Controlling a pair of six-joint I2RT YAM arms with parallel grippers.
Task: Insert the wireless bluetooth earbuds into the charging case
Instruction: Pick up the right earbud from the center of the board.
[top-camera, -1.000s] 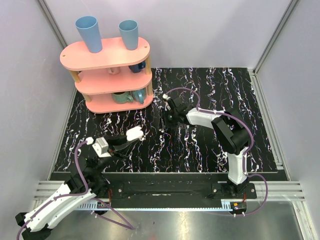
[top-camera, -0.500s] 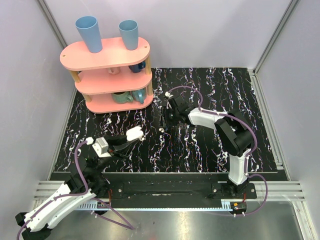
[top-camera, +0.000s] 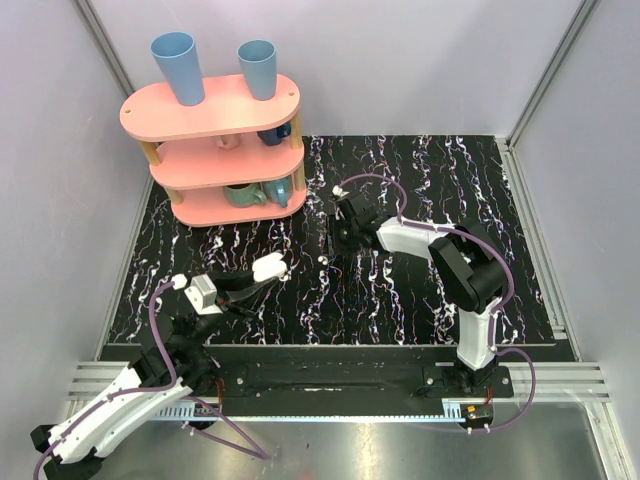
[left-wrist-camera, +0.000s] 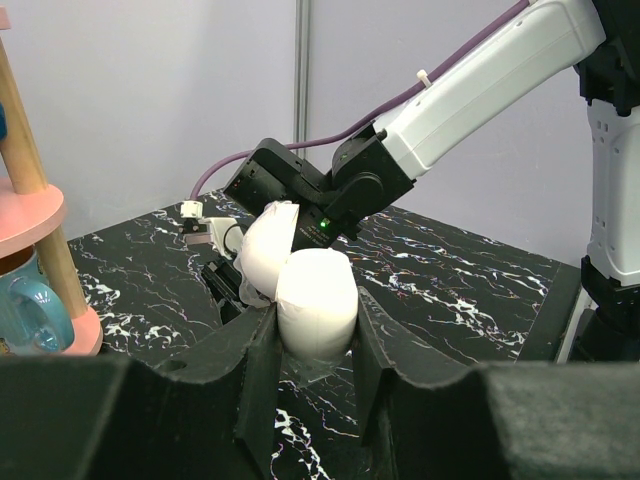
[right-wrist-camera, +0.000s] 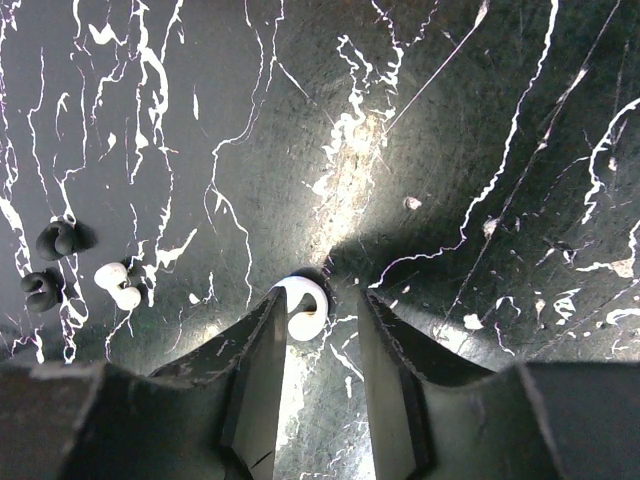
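Top view: black marbled bench (top-camera: 420, 290), pink shelf (top-camera: 215, 115) w/ cups at far left. The left pincer (top-camera: 262, 272), near the left front, was clamped on the white case (top-camera: 268, 266) and held it off the bench, long axis approx. left-right. The right arm reached to mid-bench w/ the right pincer (top-camera: 328, 250) pointing down. A tiny white bud (top-camera: 323, 259) lay on the bench at its tips. The case was well apart from that bud, to the left and nearer the arm bases. The right arm was plainly the nearer one to the bud.

Left wrist view: the case (left-wrist-camera: 316, 305) was gripped btwn both fingers. Its lid (left-wrist-camera: 262, 250) stood hinged open, tilting away from the camera. The inside of the case was hidden. The right arm showed beyond it.

Right wrist view: the right pincer (right-wrist-camera: 322, 300) was partly open, w/ nothing held. The bud (right-wrist-camera: 302, 305) lay on the bench inside the gap, off-centre, touching or just beside the finger on the view's left, w/ clear space to the other. Its long axis was too small to tell. A second bud (right-wrist-camera: 118, 283) lay outside the pincer, toward the view's left, near two black bits (right-wrist-camera: 57, 240). Closing would prob. nudge the first bud sideways before it seats.
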